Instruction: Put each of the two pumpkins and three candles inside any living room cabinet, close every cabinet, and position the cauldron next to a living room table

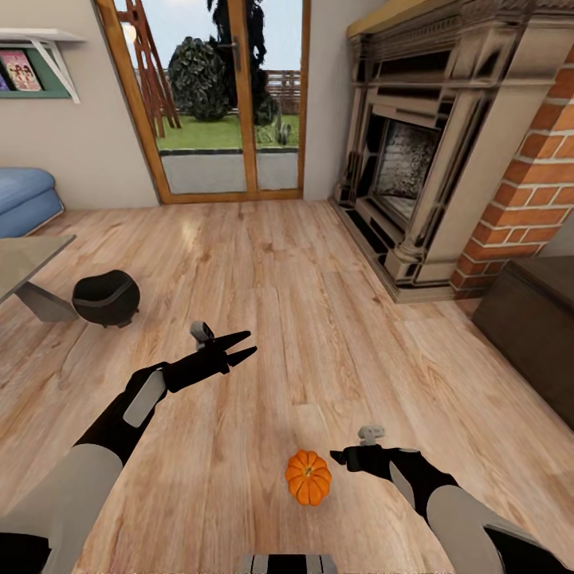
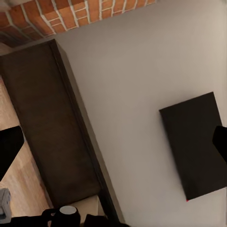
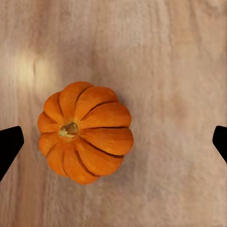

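An orange pumpkin (image 1: 308, 477) lies on the wooden floor close in front of me. My right gripper (image 1: 342, 458) hovers just to its right, open and holding nothing. In the right wrist view the pumpkin (image 3: 85, 132) sits between the spread fingertips (image 3: 9, 146), apart from both. My left gripper (image 1: 241, 345) is raised over the floor, open and empty. The black cauldron (image 1: 106, 297) stands on the floor at the left, beside a table (image 1: 32, 255). The dark-brown cabinet (image 1: 532, 319) is at the right; the left wrist view shows it (image 2: 47, 127) shut. Candles are out of view.
A stone fireplace (image 1: 414, 159) with a brick column (image 1: 542, 175) stands at the back right. Glass doors (image 1: 231, 104) are straight ahead, and a blue sofa (image 1: 24, 195) is at the far left. A black panel (image 2: 194, 144) hangs on the wall above the cabinet.
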Motion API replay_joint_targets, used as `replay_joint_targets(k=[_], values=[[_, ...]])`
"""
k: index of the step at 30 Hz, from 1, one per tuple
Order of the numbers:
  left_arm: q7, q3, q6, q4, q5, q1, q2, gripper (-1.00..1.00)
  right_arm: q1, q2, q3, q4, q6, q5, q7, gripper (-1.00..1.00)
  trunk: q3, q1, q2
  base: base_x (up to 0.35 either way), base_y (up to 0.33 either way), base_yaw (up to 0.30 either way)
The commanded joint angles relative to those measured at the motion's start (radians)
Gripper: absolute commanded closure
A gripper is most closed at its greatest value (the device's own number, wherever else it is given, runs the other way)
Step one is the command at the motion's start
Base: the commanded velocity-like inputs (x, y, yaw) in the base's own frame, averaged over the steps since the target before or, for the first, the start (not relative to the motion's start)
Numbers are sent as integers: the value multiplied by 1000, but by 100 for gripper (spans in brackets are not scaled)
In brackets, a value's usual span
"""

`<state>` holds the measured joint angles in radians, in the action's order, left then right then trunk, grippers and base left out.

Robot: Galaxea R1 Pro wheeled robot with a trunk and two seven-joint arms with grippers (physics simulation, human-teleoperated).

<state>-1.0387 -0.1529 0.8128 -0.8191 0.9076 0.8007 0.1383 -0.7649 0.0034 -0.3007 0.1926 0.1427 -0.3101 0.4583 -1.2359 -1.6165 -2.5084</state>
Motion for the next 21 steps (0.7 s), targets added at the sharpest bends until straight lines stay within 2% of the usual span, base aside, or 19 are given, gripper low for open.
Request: replay_joint_targets(k=[1,5,21], values=[[0,-1,0,0,0,0,-5,-100,0,0,0,4,2,6,0,-100,-4,0,0,0,0,0],[0,-6,0,0,0,0,-14,-100,-1,1,-1,6,2,17,-1,-100,-19,-2,-1,0,0,0],[-1,-7,0,0,0,0,-16,-100,-1,1,-2,7,2,19,0,-100,-81,-9,-5,0,0,0]])
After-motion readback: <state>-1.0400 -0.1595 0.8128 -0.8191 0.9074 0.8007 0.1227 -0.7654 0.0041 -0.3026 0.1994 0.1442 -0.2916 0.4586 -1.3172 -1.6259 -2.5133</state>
